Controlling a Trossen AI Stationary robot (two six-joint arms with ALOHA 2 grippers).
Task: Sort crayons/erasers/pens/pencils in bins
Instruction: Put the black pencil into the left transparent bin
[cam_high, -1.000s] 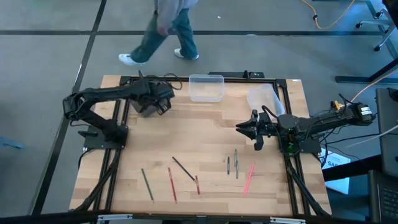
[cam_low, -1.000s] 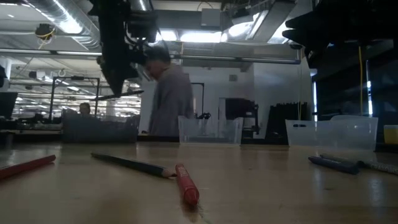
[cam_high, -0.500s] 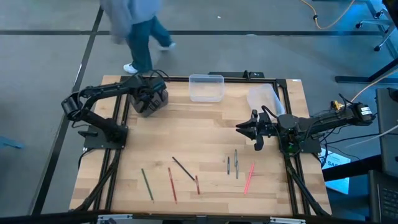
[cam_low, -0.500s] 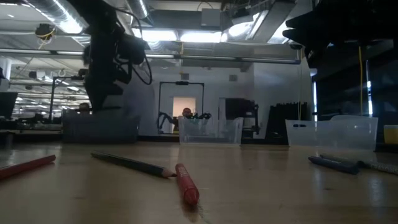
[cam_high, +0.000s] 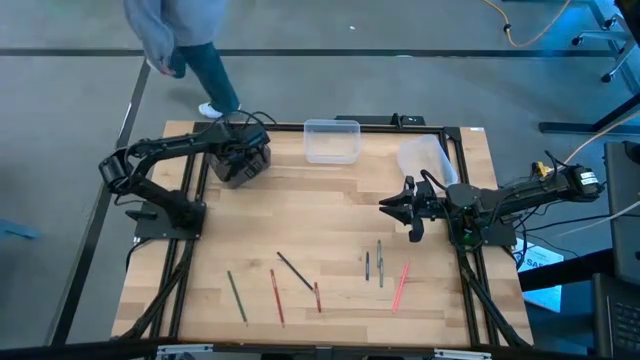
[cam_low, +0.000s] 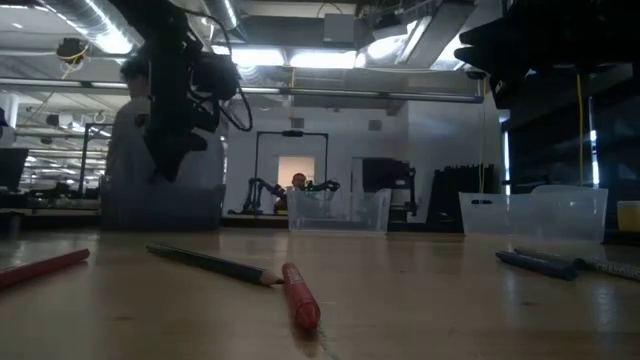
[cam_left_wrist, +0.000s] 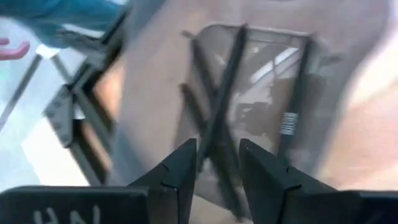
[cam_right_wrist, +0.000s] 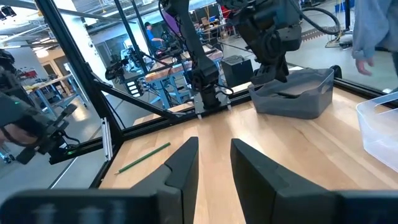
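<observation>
Person (cam_high: 175, 40) cropped; dark bin's (cam_left_wrist: 261, 106) sticks blurred

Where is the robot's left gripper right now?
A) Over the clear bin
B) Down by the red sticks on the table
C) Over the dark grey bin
C: in the high view the left gripper is over the dark grey bin, and its wrist view looks down on dark sticks lying inside.

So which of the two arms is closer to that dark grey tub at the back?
The left. Its gripper hangs right over the dark grey tub, while the right gripper waits far across the table, near the whitish tub.
</observation>
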